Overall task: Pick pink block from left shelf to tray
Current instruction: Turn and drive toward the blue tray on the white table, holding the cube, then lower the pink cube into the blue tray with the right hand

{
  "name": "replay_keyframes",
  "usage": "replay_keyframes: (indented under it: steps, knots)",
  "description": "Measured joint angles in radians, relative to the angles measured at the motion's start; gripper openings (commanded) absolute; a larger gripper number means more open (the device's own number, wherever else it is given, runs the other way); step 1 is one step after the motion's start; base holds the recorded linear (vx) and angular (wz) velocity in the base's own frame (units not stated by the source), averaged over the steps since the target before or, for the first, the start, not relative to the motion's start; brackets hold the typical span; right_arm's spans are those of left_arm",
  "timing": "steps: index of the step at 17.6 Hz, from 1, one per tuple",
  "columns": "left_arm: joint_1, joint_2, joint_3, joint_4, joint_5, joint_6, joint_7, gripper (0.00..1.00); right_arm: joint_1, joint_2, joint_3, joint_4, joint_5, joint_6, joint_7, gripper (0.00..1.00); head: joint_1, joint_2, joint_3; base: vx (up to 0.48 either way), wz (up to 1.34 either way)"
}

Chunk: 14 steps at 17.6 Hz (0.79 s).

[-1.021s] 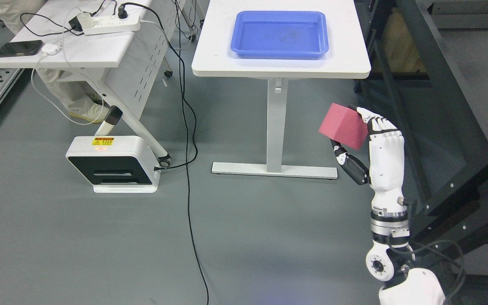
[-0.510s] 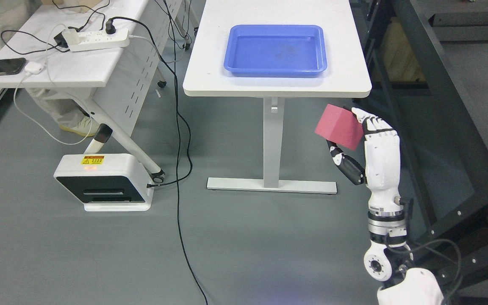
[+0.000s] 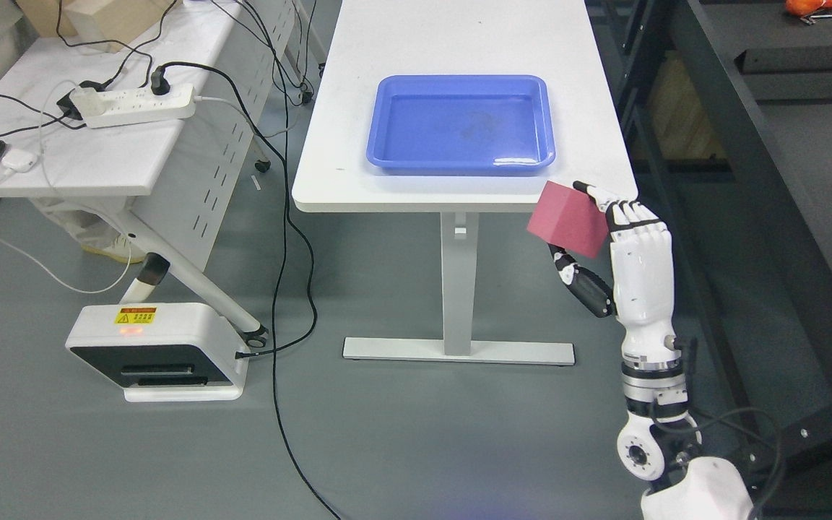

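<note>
A grey floor point(image 3: 401, 433) runs under a white counter point(image 3: 459, 36) standing on 1 central leg. To its left a second white table point(image 3: 98, 155) carries a power strip point(image 3: 134, 105) with trailing black cables, and a white box-shaped device point(image 3: 156, 350) sits on the floor below. Dark metal shelving point(image 3: 763, 180) fills the right side.

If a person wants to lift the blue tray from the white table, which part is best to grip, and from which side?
Probably the blue tray is best gripped by its raised rim at the two short ends, left and right, coming from above. It lies flat and empty on the white table, so nothing blocks those ends. The right hand cannot help; it grips the pink block.
</note>
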Motion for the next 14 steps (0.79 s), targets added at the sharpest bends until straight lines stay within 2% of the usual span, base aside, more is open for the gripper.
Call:
replay_keyframes:
  steps: [8,14]
  knots:
    - [0.0,0.0,0.0,0.0,0.0,0.0,0.0,1.0,0.032,0.0,0.028,0.0,0.07,-0.003,0.01,0.1,0.0,0.0,0.0,0.204,0.0]
    - [0.0,0.0,0.0,0.0,0.0,0.0,0.0,1.0,0.053,0.0,0.051,-0.001,0.09,-0.009,0.012,0.05,0.0,0.0,0.0,0.206,0.03]
